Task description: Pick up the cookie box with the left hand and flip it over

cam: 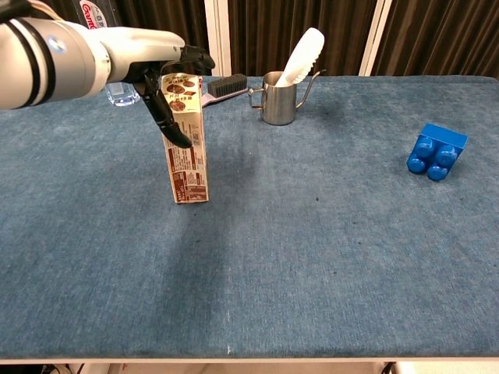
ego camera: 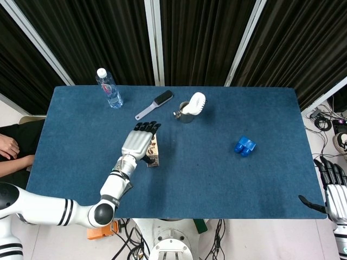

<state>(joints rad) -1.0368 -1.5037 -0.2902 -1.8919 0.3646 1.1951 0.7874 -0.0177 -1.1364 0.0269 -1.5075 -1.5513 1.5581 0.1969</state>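
Note:
The cookie box (ego camera: 154, 156) (cam: 188, 156) stands upright on the blue table, left of centre. My left hand (ego camera: 139, 143) (cam: 148, 58) sits over its top with the fingers stretched out flat above and behind it. The thumb (cam: 168, 117) runs down across the box's front face and looks to touch it. The box rests on the table. My right hand (ego camera: 332, 190) hangs beyond the table's right front corner, fingers spread and holding nothing.
A water bottle (ego camera: 109, 88) stands at the back left, a brush (ego camera: 154, 104) lies behind the box, and a metal cup (ego camera: 186, 114) holds a white scoop. A blue brick (ego camera: 245, 145) sits to the right. A person's hand (ego camera: 8, 146) shows at the left edge.

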